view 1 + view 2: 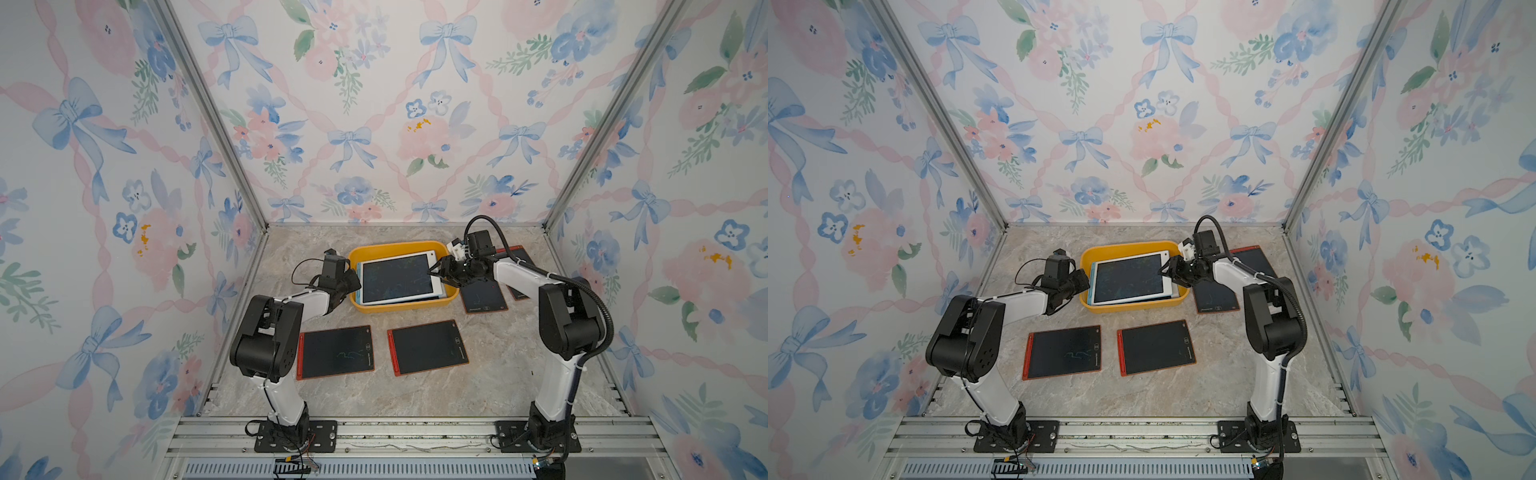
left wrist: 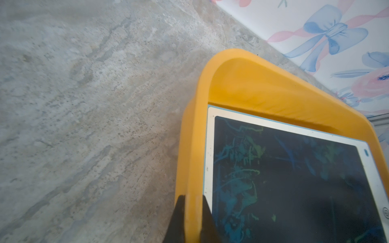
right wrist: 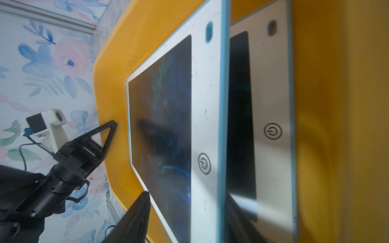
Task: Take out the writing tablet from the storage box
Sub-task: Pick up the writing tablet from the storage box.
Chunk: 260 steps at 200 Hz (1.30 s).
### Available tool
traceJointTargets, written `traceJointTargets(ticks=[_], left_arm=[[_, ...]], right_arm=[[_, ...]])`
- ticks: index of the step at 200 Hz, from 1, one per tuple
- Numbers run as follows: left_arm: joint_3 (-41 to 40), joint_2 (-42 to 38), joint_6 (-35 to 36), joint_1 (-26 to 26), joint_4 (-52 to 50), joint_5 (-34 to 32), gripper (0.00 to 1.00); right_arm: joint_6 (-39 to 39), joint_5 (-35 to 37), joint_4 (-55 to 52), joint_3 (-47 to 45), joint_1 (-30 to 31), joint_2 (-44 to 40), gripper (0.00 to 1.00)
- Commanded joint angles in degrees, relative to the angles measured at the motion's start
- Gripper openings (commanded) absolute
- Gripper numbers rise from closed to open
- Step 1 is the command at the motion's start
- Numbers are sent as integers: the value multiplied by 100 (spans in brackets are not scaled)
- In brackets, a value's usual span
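Booth: bow-and-flower wallpaper (image 1: pixel 374 124) closed in a grey marble-look tabletop (image 1: pixel 415 399); I took every bearing from the storage box.
Storage box: the shallow yellow-orange plastic tub with rounded corners (image 1: pixel 399 308) sat toward the back of the tabletop, between my two arms.
Writing tablet: the white-framed, blue-edged writing tablet with a dark scribbled screen (image 1: pixel 395 280) lay topmost inside the box, over a second white-framed tablet (image 3: pixel 271 105). The right wrist view showed a gap between the two.
Hold on the box: the left gripper (image 2: pixel 192 196) was clamped tight on the rim of one short side, one black finger outside the wall and one inside. I read that as steadying the tub.
Reach for the tablet: the right gripper (image 1: pixel 434 271) stood with jaws about half apart at the top tablet's edge, by the opposite short side of the box. I could confirm no pinch on anything.
Doing it well: I judged it best to close squarely on the white frame rather than the screen and take only the top tablet. That edge should rise clear of the box rim before I drew it outward.
Outside the box: one red-framed dark tablet (image 1: pixel 336 352) lay in front of it, and another red-framed tablet (image 1: pixel 428 347) lay next to that one.
Hidden: my right arm covered much of two more red-framed tablets (image 1: pixel 484 297) beside the box.
Hard to read: whether more tablets lay under the second one I could not tell, and the right gripper's far finger was only a dark blur in its wrist view.
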Motion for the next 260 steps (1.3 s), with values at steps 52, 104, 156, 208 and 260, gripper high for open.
traceJointTargets(ticks=[52,104,156,208,260], left_arm=[[315,44,-236,-58,619,494,0],[347,76,-246,-58,619,500,0],[381,124,-237,-54,585,486,0],[373,115,-220,-50,575,473,0],[355,95,-207,-32,548,473,0]], right_arm=[[859,-917,1378,-387,15,-236,55],[444,-553,643,-81,195,8,54],[163,-290,149,146,325,129,46],[-200,-37,-214,228,337,37,32],[-210,-95,-136,153,254,-148,19]])
